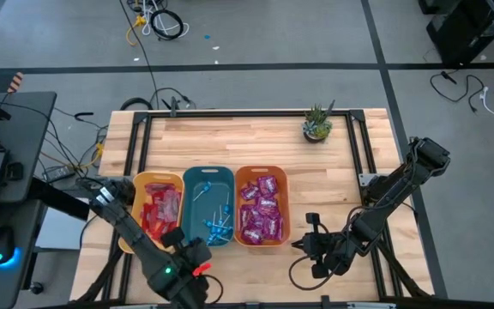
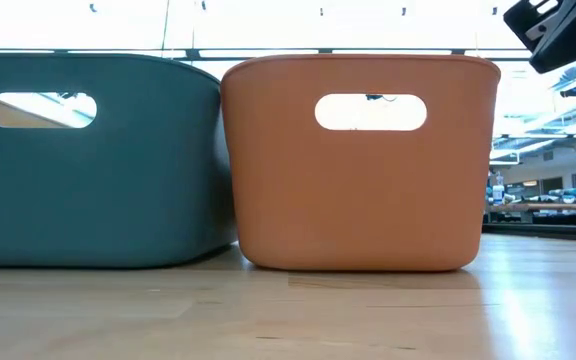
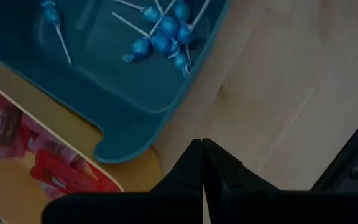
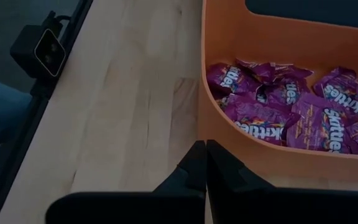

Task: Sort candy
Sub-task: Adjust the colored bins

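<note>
Candy sorted in bins — blue lollipops (image 3: 166, 28) just ahead of left gripper (image 3: 202, 155), purple packets (image 4: 291, 109) ahead of right gripper (image 4: 205, 158) — both pressed together, empty.

Left arm: you have it folded low along the table's (image 1: 350, 184) front-left corner, wrist near the front edge. Left gripper (image 3: 202, 149): fingers pressed together, holding nothing. Right arm: you have it reaching in from the right edge, elbow raised, wrist dropped toward the front edge. Right gripper (image 4: 204, 152): fingers pressed together, empty, well above the tabletop.
</note>
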